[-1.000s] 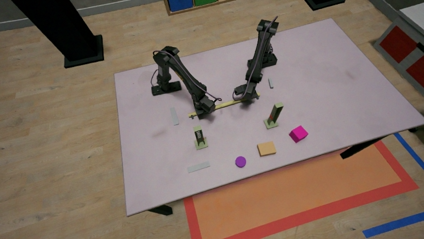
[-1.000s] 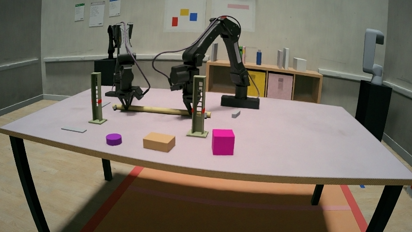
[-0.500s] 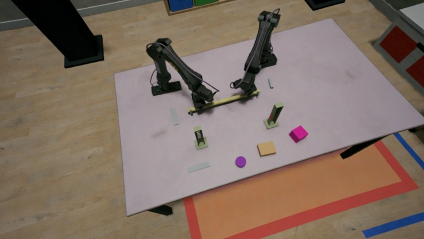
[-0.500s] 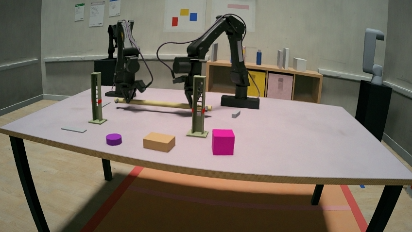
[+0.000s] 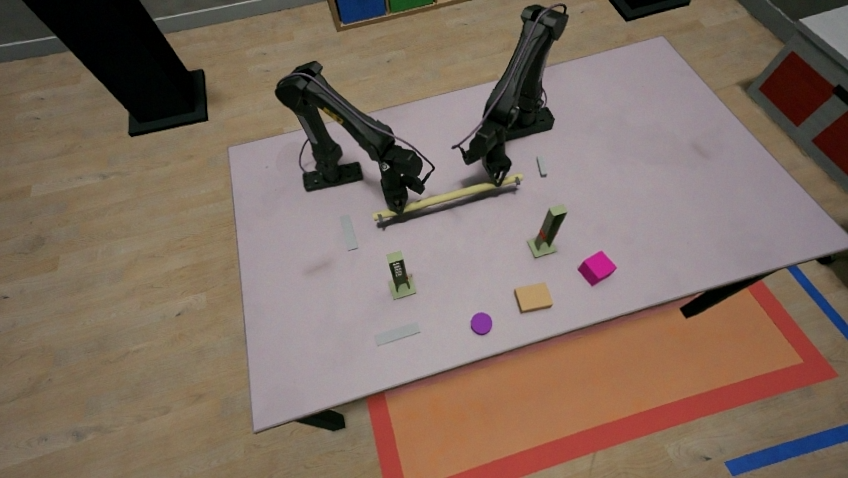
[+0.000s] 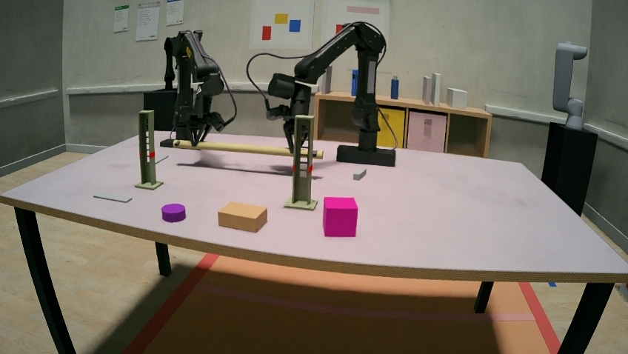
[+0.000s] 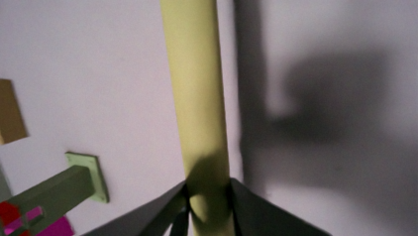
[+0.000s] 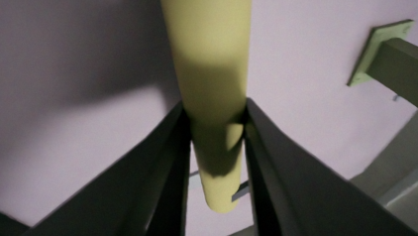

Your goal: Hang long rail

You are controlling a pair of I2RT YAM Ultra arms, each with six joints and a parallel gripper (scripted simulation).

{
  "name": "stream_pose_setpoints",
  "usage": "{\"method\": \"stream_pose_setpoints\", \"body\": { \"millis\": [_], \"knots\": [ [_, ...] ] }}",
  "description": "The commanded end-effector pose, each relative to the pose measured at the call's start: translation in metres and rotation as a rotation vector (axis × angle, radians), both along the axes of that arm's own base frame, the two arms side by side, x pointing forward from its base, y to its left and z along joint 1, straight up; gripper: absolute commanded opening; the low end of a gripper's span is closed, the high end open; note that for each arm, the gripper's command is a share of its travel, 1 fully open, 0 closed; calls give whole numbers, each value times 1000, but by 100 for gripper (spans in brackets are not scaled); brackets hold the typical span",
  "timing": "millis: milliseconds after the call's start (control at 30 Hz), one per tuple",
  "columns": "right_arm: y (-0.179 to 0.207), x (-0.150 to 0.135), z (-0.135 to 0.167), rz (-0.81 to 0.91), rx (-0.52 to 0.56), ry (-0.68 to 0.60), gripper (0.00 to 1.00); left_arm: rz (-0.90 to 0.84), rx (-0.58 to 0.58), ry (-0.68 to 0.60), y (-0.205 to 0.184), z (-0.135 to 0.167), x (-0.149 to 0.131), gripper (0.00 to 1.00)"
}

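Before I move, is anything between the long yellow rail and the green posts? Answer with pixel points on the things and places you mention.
Nothing visible stands between the long yellow rail [image 5: 448, 196] [image 6: 246, 148] [image 7: 195, 89] [image 8: 210, 50] and the green posts [image 5: 555, 220] [image 6: 142, 162] [image 7: 54, 192] [image 8: 398, 64]; the purple disc [image 5: 481, 323] [image 6: 173, 212], tan block [image 5: 533, 297] [image 6: 241, 216] [image 7: 11, 111] and magenta cube [image 5: 597, 268] [image 6: 340, 217] [image 7: 56, 229] lie beyond them.
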State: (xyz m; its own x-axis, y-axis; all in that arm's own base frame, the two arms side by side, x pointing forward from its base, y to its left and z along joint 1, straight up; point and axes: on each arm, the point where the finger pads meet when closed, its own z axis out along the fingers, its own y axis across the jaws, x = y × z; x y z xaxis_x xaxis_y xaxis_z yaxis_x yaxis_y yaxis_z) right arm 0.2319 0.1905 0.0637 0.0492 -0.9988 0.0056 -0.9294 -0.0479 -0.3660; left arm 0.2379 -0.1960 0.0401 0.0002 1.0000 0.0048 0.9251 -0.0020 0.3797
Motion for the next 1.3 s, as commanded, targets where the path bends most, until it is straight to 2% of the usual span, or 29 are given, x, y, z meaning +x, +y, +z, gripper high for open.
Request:
{"method": "stream_pose_setpoints", "body": {
  "millis": [0, 400, 1267],
  "knots": [
    [5, 19, 18, -8, 28, -148, 19, 4, -4, -129, 0, 16, 16, 19],
    [7, 45, 25, -7, 37, -208, 19, 6, -6, -188, 1, 23, 42, 19],
    [14, 138, 35, -2, 32, -211, 19, 10, -3, -191, 5, 27, 134, 19]
  ]
}}
